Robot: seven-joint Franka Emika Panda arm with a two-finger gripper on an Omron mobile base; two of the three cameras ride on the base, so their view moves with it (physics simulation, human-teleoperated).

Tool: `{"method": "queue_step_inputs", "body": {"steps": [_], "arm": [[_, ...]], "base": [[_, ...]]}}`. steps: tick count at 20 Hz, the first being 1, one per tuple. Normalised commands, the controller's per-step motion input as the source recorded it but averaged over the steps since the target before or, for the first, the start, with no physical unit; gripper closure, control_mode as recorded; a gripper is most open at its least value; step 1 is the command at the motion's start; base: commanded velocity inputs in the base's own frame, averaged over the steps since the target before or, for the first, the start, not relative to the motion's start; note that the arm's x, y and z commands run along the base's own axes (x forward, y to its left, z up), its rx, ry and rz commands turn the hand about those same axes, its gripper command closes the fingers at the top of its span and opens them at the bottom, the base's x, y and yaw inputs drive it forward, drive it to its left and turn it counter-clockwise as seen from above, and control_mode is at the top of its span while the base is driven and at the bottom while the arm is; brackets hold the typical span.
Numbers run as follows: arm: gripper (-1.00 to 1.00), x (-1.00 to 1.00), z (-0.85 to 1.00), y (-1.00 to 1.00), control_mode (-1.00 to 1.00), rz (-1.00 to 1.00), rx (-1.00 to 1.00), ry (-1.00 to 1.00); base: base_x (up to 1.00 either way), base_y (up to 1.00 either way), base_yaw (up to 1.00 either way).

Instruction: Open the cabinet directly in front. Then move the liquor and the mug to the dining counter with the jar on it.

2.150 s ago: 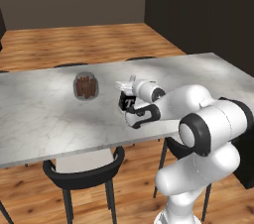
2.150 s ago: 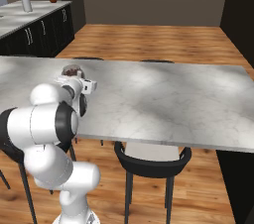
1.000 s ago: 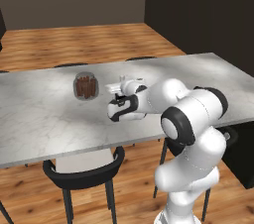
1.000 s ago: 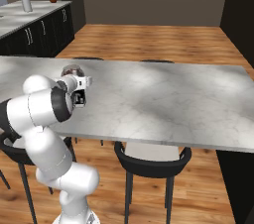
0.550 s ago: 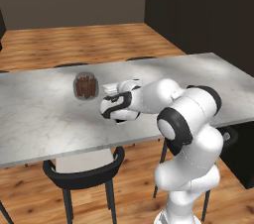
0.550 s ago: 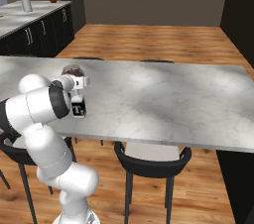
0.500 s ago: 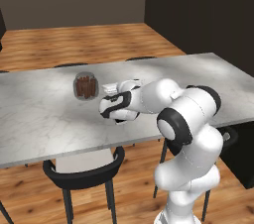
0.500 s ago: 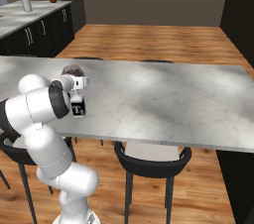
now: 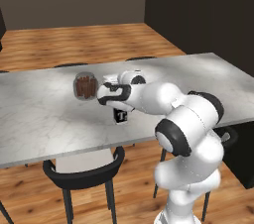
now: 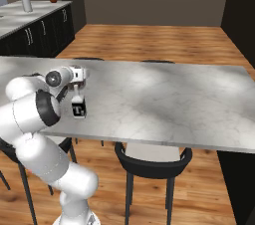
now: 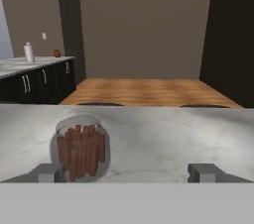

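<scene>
I judge this to be a set-down beside the jar (image 11: 79, 151) on the dining counter (image 9: 39, 119). The gripper (image 11: 126, 172) lies low over the marble, its fingertips (image 11: 47, 172) spread wide with nothing I can make out between them. From the hand view the jar stands at eleven o'clock, just beyond one tip. I cannot tell where the mug sits; the small dark block under the hand in the base views is the liquor bottle.

To finish well, I would lift straight up before swinging, keeping the tip nearest the jar from brushing the glass.

The slab's near edge runs close at six o'clock, with a chair (image 9: 87, 173) tucked beneath. Bare marble stretches to three o'clock; that is the open side.
</scene>
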Motion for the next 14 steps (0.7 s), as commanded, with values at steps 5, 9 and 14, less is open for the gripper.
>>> {"method": "queue_step_inputs", "body": {"steps": [5,9,14], "arm": [[-1.0,-0.22,1.0,-0.05,-1.0,-0.04,-0.07,0.3],[-1.0,-0.48,1.0,-0.18,-1.0,-0.04,-0.13,0.4],[-1.0,-0.79,0.99,-0.24,-1.0,-0.01,-0.18,0.44]], "base": [[0.0,0.0,0.0],[0.0,0.0,0.0],[0.0,0.0,0.0]]}}
